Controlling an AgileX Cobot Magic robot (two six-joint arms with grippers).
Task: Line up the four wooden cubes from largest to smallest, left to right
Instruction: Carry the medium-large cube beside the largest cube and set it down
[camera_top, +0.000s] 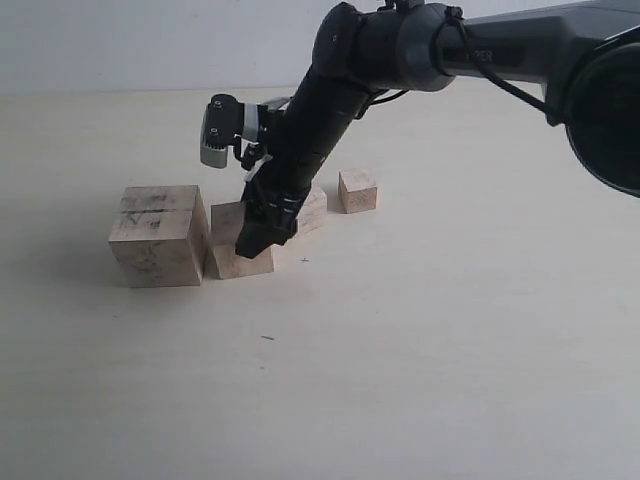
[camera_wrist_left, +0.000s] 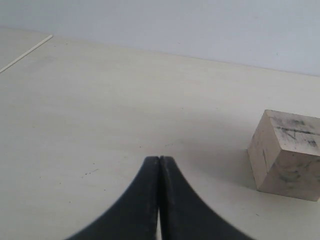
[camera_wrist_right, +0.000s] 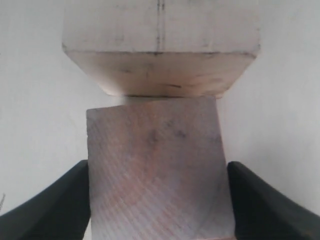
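My right arm hides only part of the third cube (camera_top: 314, 207); much of it shows to the right of the gripper. The wrist views cut both tools off at the frame edge.

I count four wooden cubes on the tabletop (camera_top: 420, 350). From the left in the exterior view they are the largest cube (camera_top: 158, 236), smudged and grooved on top, the second cube (camera_top: 238, 250) close against it, then the third, and the smallest cube (camera_top: 357, 190), which stands apart. I cannot tell whether the first two touch.

My right tool (camera_wrist_right: 157, 172) grips the second cube, one finger flat on each side. My left tool (camera_wrist_left: 159, 161) is closed on nothing, with the largest cube nearby.
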